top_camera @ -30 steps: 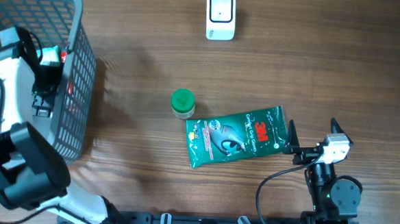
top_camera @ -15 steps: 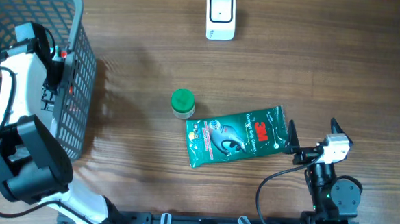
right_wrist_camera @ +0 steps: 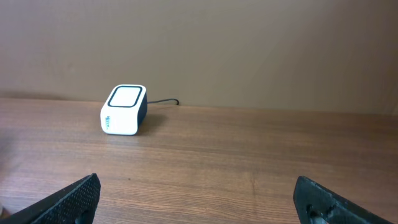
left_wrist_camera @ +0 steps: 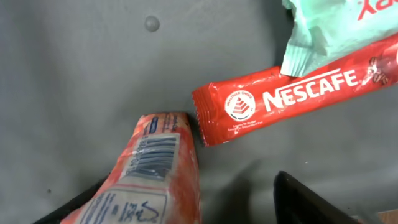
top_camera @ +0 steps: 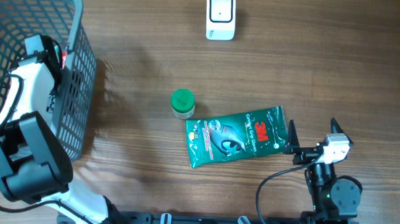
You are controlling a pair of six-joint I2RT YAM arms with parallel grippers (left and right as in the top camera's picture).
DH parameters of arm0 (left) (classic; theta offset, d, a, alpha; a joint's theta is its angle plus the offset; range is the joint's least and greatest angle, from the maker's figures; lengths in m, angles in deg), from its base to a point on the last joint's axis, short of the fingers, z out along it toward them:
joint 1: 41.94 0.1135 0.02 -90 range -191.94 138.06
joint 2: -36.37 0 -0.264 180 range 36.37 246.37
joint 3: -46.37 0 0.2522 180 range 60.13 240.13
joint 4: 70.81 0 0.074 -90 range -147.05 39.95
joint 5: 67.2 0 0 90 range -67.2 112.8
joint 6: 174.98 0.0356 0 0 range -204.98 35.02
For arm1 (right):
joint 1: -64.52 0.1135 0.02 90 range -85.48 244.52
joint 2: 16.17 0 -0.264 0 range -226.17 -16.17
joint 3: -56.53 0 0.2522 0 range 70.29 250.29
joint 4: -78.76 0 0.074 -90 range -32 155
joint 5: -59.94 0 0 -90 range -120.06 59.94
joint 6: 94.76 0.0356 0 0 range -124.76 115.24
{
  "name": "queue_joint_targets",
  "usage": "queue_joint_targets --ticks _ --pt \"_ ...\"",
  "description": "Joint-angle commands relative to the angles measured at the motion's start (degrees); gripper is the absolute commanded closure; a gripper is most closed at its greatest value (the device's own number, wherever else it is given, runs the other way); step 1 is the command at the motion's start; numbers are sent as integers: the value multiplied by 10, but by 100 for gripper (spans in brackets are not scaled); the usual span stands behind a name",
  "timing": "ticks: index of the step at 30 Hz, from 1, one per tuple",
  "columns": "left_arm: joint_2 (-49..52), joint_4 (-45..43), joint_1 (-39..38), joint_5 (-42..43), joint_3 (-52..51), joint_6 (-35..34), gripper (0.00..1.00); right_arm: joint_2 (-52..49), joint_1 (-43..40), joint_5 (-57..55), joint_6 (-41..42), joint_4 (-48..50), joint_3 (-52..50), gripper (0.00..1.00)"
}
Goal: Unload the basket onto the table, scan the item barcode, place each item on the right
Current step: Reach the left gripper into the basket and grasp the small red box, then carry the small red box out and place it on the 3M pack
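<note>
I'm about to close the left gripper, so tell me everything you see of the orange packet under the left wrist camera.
The orange packet is a glossy, crinkly plastic wrapper, orange-red with a white label carrying a black barcode facing up. It lies on the grey basket floor between the open fingers of the left gripper, its far end beside a red Nescafe sachet; contact there is unclear.

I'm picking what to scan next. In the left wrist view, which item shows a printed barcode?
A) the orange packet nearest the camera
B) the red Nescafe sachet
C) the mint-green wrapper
A: black barcode bars are printed on the orange packet; none shows on the Nescafe sachet.
</note>
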Motion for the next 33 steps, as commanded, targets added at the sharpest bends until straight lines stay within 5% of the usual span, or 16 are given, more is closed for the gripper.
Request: queue_joint_targets --ticks 1,3,6,12,18,23,25,28,33 --pt "7 -1 -6 -8 -8 -1 42 3 0 5 -7 1 -1 0" --pt "8 1 -6 -8 -8 0 43 3 0 5 -7 1 -1 0" --pt "9 1 -6 -10 -16 -1 62 3 0 5 -7 1 -1 0" --pt "-23 34 1 -26 12 2 77 3 0 5 -7 1 -1 0" --pt "-145 205 6 -156 211 6 84 3 0 5 -7 1 -1 0" --pt "-272 212 -14 -12 286 -4 92 3 0 5 -7 1 -1 0" --pt "-301 212 -68 39 286 -16 92 3 0 5 -7 1 -1 0" --pt "-279 213 -269 30 270 -16 92 3 0 5 -7 1 -1 0" --pt "-96 143 -529 -45 245 -15 90 3 0 5 -7 1 -1 0"
